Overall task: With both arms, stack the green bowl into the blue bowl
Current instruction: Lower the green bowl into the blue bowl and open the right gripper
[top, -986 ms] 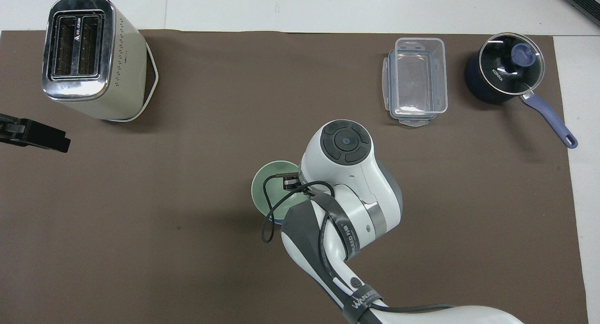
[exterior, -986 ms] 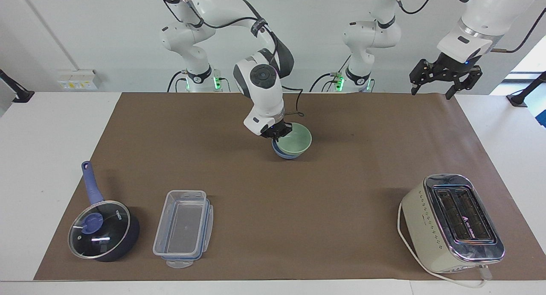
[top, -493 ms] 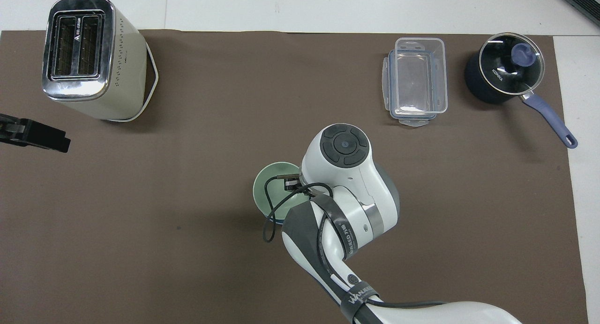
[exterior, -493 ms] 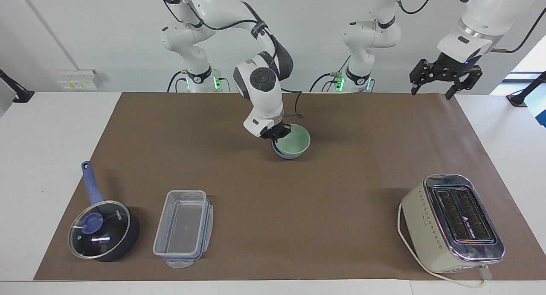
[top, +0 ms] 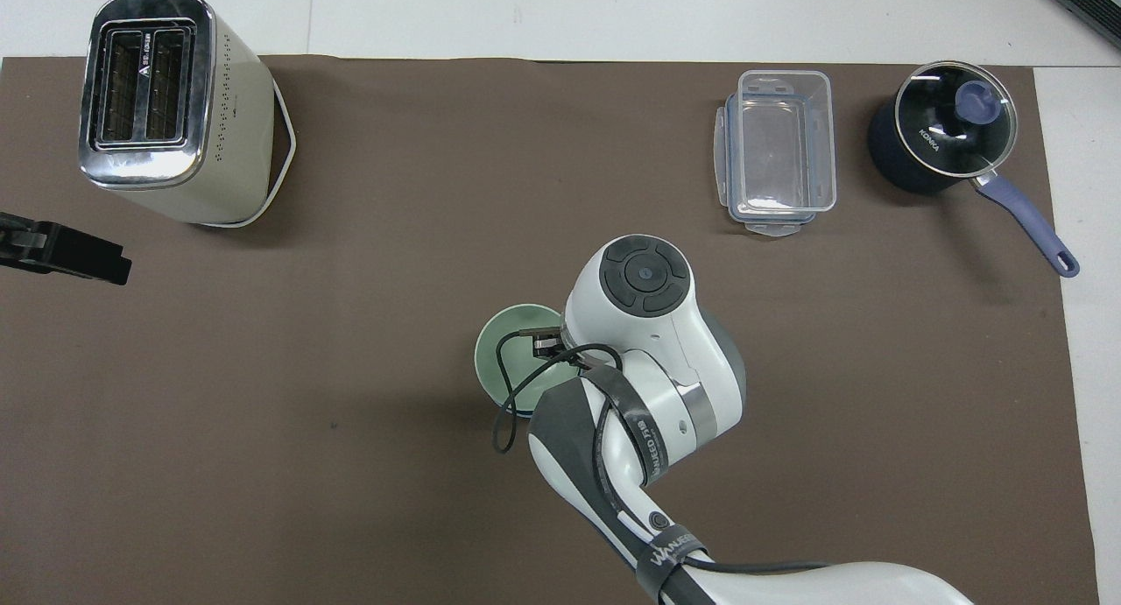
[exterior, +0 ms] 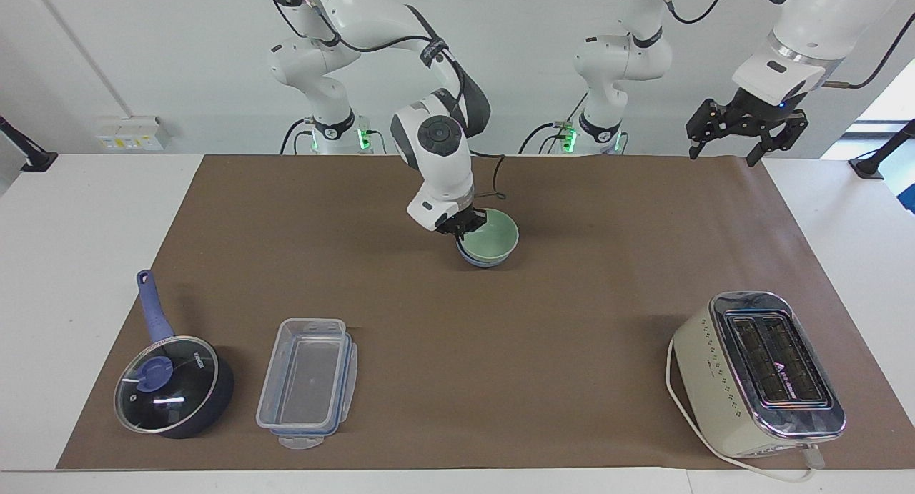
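Note:
The pale green bowl [exterior: 495, 233] sits nested in the periwinkle-blue bowl [exterior: 480, 261] on the brown mat [exterior: 572, 322], near the middle of the table. My right gripper [exterior: 468, 226] is shut on the green bowl's rim, on the side toward the right arm's end. In the overhead view the green bowl [top: 506, 358] shows beside the right wrist, which hides the gripper and almost all of the blue bowl. My left gripper [exterior: 723, 156] is open and empty. It waits raised over the mat's corner at the left arm's end, and part of it shows in the overhead view [top: 66, 253].
A cream toaster [exterior: 758, 372] stands at the left arm's end, farther from the robots than the bowls. A clear plastic container [exterior: 307, 379] and a dark-blue lidded saucepan [exterior: 171, 387] stand at the right arm's end, also farther from the robots.
My right gripper has lowered the green bowl deeper into the blue bowl, so less blue shows below it. The left arm has not moved.

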